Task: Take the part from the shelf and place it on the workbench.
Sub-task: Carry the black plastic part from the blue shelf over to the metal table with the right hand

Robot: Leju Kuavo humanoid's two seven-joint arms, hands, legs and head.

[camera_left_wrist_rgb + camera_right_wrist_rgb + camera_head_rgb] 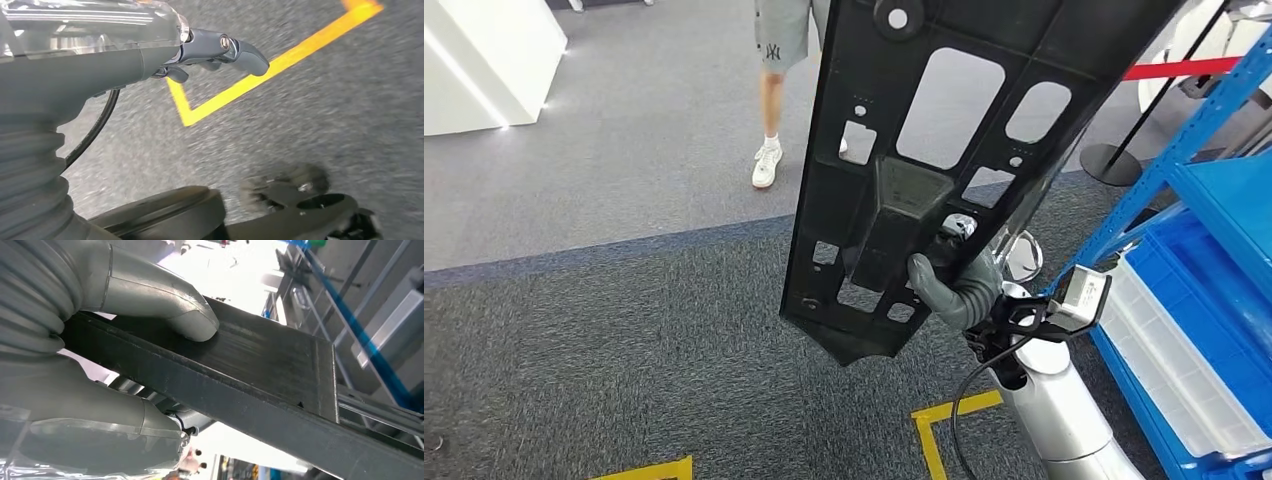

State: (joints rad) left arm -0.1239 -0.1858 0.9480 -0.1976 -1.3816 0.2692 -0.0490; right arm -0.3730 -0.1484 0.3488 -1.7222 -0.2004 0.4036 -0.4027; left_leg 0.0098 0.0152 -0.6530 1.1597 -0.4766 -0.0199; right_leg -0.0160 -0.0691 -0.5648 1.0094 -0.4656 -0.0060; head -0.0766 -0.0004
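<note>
One hand carries the load here: our right hand (pixel 954 285) grasps the black plastic panel (pixel 924 170), a long flat part pierced with rectangular cut-outs. We grip it low down, near its pointed lower end, with the thumb pressed over the right-hand edge, beside the raised central rib; in the right wrist view the thumb (pixel 170 305) lies flat on one face of the part (pixel 260 375) while the rest of the hand backs the other face.

From that grip the panel's long axis runs up and away from us, tilted slightly to our right, so nearly all of its length stands above and beyond the hand, and it hangs in the air over the grey carpet (pixel 624 330), touching nothing else. The blue shelf (pixel 1214 190) with its blue and white bins stands close on our right, well clear of the panel's lower end.

Our left hand (pixel 220 52) hangs by our side above the carpet and a yellow floor marking (pixel 280 65), holding nothing, its fingers loosely curled.

We judge the part is already off the shelf and the carry is under way. No workbench is visible, so setting it down likely means turning away from the shelf. A person's legs (pixel 774 90) stand ahead, beside the panel's far end, which we should mind when swinging it.
</note>
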